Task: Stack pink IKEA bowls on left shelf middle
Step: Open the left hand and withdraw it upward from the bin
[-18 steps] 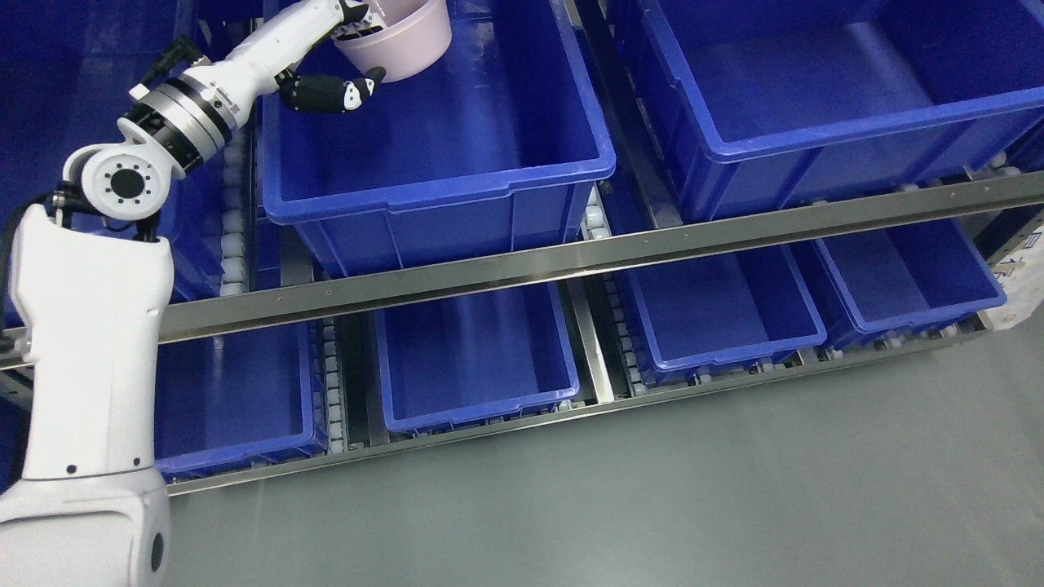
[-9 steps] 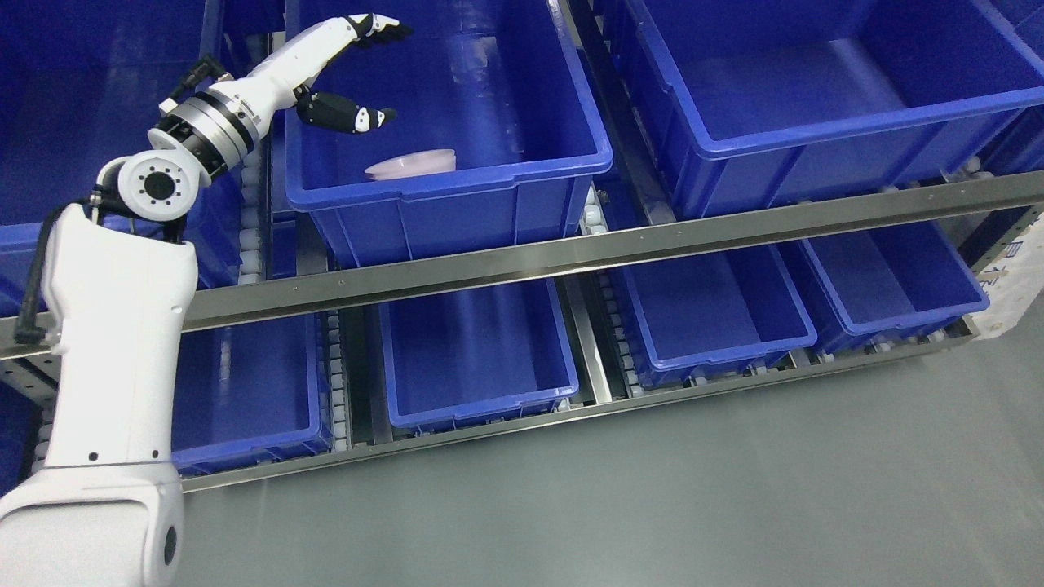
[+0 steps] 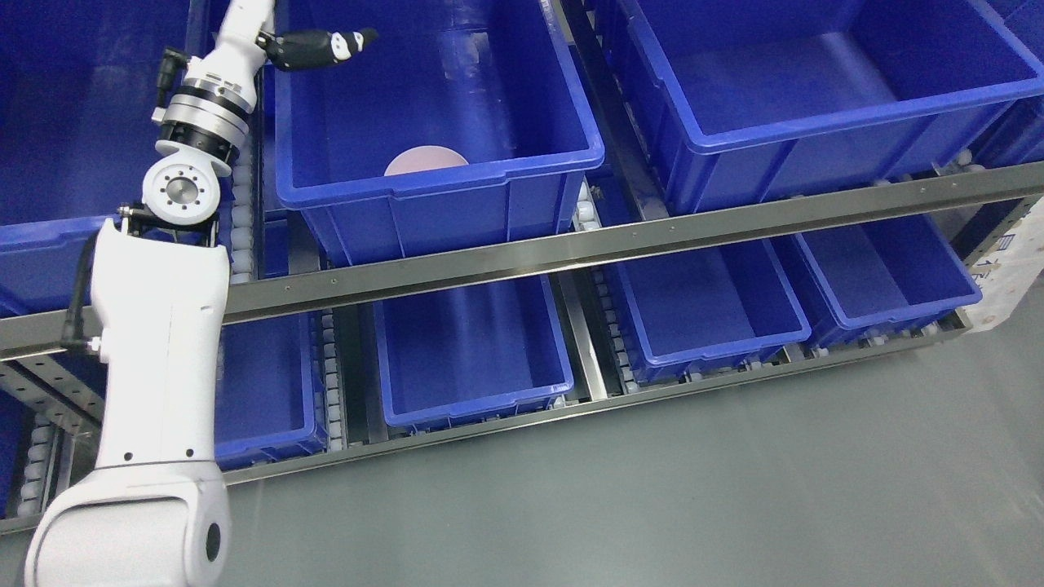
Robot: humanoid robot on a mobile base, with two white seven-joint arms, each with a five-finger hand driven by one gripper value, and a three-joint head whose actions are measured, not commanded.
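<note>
A pink bowl (image 3: 426, 160) lies inside the blue bin (image 3: 440, 175) on the middle shelf level, close to the bin's front wall, which hides its lower part. My left arm rises along the bin's left side. My left hand (image 3: 303, 42) is high above the bin's far left corner, well apart from the bowl. Its black thumb sticks out to the right and it holds nothing; the other fingers are cut off by the top edge.
A larger blue bin (image 3: 816, 122) stands to the right on the same level. A steel rail (image 3: 571, 249) runs across in front. Several smaller blue bins (image 3: 469, 359) sit on the lower level, with grey floor (image 3: 693, 489) below.
One second ago my left hand held the pink bowl over the bin. It let go, the bowl now lies in the bin, and the hand has risen. The camera shifted slightly.
</note>
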